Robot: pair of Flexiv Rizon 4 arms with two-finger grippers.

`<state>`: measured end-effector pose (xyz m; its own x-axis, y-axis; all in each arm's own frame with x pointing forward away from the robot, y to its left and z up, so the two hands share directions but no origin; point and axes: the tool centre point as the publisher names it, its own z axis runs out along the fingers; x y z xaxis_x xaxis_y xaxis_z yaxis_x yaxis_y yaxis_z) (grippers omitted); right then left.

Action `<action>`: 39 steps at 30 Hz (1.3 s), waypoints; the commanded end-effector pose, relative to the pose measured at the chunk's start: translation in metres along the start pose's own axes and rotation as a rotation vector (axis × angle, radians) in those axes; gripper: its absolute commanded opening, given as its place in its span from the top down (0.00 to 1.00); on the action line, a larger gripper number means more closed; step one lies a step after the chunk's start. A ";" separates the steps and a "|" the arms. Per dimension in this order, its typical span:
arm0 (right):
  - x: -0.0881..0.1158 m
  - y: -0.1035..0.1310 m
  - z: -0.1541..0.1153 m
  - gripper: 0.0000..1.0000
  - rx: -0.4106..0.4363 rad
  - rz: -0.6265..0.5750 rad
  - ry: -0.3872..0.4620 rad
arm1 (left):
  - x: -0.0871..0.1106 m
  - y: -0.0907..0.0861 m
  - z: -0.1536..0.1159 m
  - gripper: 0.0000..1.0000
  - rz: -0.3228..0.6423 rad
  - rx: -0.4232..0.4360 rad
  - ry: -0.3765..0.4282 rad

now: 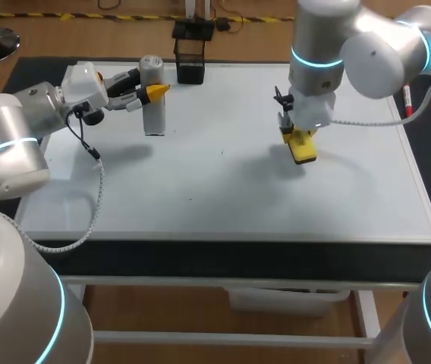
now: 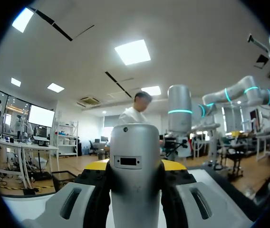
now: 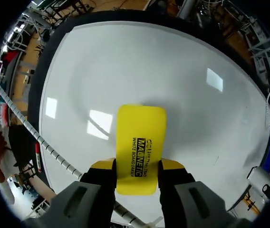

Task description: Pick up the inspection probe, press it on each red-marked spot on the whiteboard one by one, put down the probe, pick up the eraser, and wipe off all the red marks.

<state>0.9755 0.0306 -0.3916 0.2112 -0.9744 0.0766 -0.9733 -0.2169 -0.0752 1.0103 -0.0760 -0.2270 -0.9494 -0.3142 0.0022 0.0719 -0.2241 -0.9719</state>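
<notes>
A grey cylindrical probe [image 1: 153, 102] hangs upright over the back left of the whiteboard [image 1: 223, 189], its lower end clear of the board's surface. My left gripper [image 1: 157, 91] is shut on its upper part, and in the left wrist view the probe [image 2: 135, 156] fills the gap between the fingers of that gripper [image 2: 135, 166]. Right of centre, my right gripper [image 1: 295, 135] is shut on a yellow eraser [image 1: 303, 147], held low over the board. In the right wrist view the eraser [image 3: 140, 137] sticks out ahead of the gripper [image 3: 137, 166] over the bare whiteboard [image 3: 149, 71]. I see no red marks.
A black pen holder [image 1: 190, 61] stands at the whiteboard's back edge, just right of the probe. A red marker [image 1: 407, 98] lies on the dark mat beyond the board's right edge. The dark mat [image 1: 223, 258] borders the board along the front.
</notes>
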 end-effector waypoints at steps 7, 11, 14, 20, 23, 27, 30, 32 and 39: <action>-0.010 -0.084 0.007 1.00 0.007 0.015 0.017 | 0.000 -0.001 0.000 1.00 -0.001 0.000 0.001; -0.005 -0.106 0.005 1.00 0.008 0.026 0.009 | 0.000 -0.001 0.000 1.00 -0.001 0.000 0.001; -0.002 -0.117 0.005 1.00 -0.006 0.039 -0.008 | 0.000 -0.001 0.000 1.00 -0.001 0.000 0.001; 0.006 -0.130 0.013 1.00 -0.032 0.064 -0.024 | 0.000 -0.001 0.000 1.00 -0.001 0.000 0.001; 0.014 -0.136 0.018 1.00 -0.043 0.083 -0.039 | 0.000 -0.001 0.000 1.00 -0.001 0.000 0.001; 0.021 -0.142 0.020 1.00 -0.047 0.094 -0.036 | 0.000 -0.001 0.000 1.00 -0.001 0.000 0.001; 0.025 -0.146 0.020 1.00 -0.046 0.098 -0.034 | 0.000 -0.001 0.000 1.00 -0.001 0.000 0.001; 0.027 -0.148 0.020 1.00 -0.047 0.105 -0.039 | 0.000 -0.001 0.000 1.00 -0.001 0.000 0.001; 0.030 -0.154 0.028 1.00 -0.073 0.134 -0.068 | 0.000 -0.001 0.000 1.00 -0.001 0.000 0.001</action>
<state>1.1264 0.0329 -0.4016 0.0792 -0.9969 0.0029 -0.9963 -0.0793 -0.0321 1.0102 -0.0760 -0.2269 -0.9494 -0.3142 0.0022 0.0719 -0.2240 -0.9719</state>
